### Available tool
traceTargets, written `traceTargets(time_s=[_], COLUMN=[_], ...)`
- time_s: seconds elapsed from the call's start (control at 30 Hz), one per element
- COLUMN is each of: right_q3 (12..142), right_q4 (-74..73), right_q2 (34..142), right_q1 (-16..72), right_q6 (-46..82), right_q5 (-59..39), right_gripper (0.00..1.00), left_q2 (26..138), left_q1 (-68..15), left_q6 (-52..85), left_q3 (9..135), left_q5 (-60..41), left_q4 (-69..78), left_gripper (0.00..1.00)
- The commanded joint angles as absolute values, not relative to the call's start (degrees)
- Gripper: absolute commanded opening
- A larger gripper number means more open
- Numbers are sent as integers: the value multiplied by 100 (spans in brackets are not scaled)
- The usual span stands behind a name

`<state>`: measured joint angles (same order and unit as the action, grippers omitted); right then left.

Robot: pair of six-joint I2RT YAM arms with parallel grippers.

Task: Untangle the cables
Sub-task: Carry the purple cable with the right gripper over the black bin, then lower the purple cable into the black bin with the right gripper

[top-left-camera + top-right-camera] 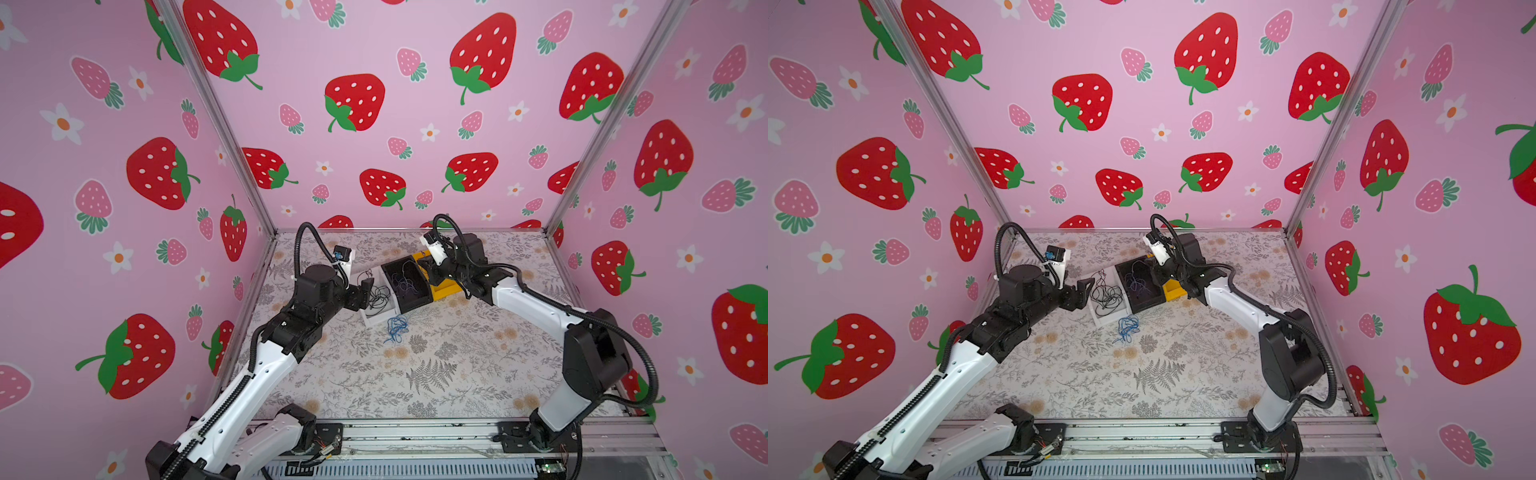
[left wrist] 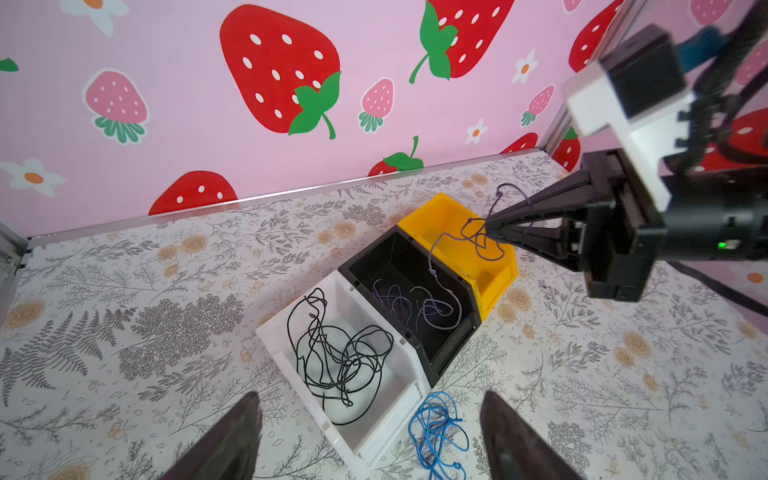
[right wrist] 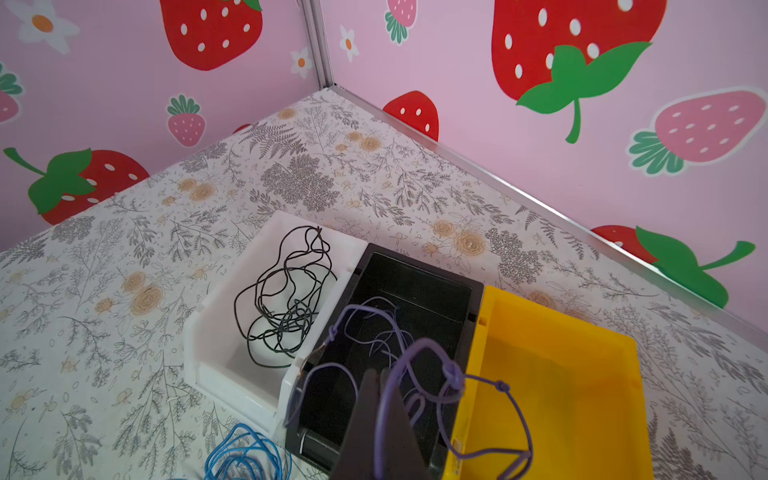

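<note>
- Count: two grippers, three bins, three cable bundles, one each in black, blue and purple. Strands within each bundle too tangled to count.
- Furthest left in both top views: left gripper (image 2: 372, 397), jaws spread wide, holding nothing and touching nothing. Hovers just beside the outer side of the white bin. In the left wrist view its two fingers (image 2: 232, 436) stand well apart, framing the near end of that bin.
- Next: white bin (image 2: 291, 305), first of three bins standing side by side in a touching row on the table (image 2: 166, 291).
- Inside the white bin: black cable (image 2: 340, 357), a loose curled heap lying wholly within the walls.
- On the table just outside the white bin's near end, close to the seam with its neighbour: blue cable (image 2: 436, 428), a small loose coil, apart from both grippers.
- Middle of the row: black bin (image 2: 386, 253), holding the lower part of the purple cable (image 2: 432, 309), curled on the bin floor.
- From there the purple strand rises over the shared rim and hangs in loops above the yellow bin (image 2: 498, 286), last of the row, with nothing resting on its floor.
- Furthest right: right gripper (image 2: 488, 224), jaws closed together, pinching the purple cable at the tips above the yellow bin, with one loop draped over a finger.
</note>
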<state>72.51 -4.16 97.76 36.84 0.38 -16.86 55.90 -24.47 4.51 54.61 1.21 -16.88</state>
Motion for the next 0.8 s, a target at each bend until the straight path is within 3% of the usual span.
traceTargets(time_s=[0.0,0.5,0.77], right_q3=[7455,7576,8190], right_q4=[-519,-496,-264], right_q2=[10125,10274,10989], right_q1=[3726,3841,3836], right_q6=[67,9,201], right_q5=[-1607,-1971,-1931], right_gripper=[0,0,3], left_q2=[5381,6199,6595], left_q1=[-2417,-2435,-2435], left_q6=[334,-66,267], left_q3=[5330,5393,5596], left_q5=[294,-526,-554], left_q4=[-1897,-1520,-1079], left_gripper=[83,82,82])
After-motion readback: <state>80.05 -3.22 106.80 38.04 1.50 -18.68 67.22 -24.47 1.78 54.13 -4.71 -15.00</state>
